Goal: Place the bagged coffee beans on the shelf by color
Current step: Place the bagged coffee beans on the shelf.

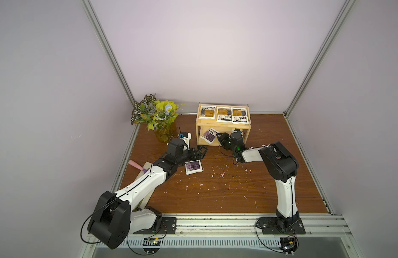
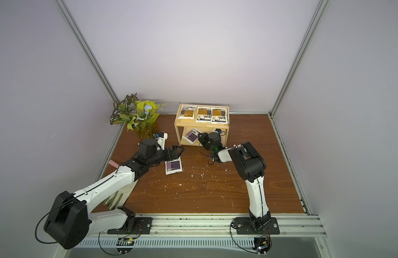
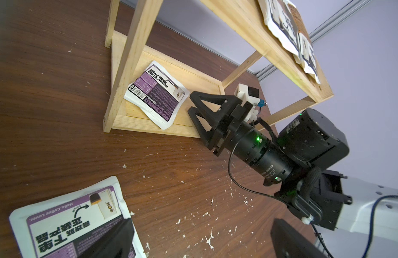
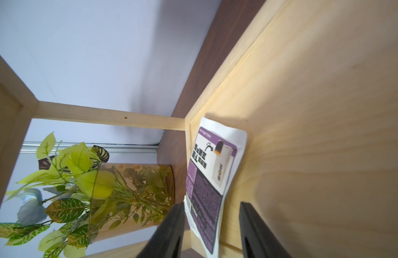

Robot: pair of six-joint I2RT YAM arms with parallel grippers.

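The pale wooden shelf point(image 1: 222, 125) point(image 2: 202, 126) stands at the back of the table. Three orange-labelled bagged coffee beans point(image 1: 224, 115) lie side by side on its top tier. A purple-labelled pouch point(image 1: 208, 135) point(image 3: 154, 93) point(image 4: 211, 169) lies skewed on the lower tier, one corner over the front edge. My right gripper point(image 1: 218, 135) point(image 3: 190, 102) point(image 4: 212, 207) is open at that tier's front, its fingers just to the right of the pouch. Another purple pouch point(image 1: 193, 167) point(image 3: 66, 221) lies flat on the table. My left gripper point(image 1: 200, 150) point(image 3: 200, 234) hovers open just beyond it, one finger over its edge.
A leafy plant in an amber vase point(image 1: 159, 125) point(image 4: 131, 196) stands left of the shelf. A pink-handled item point(image 1: 135, 164) and a pale glove point(image 2: 117, 198) lie under the left arm by the table's left edge. White flecks point(image 1: 216, 174) dot the brown tabletop.
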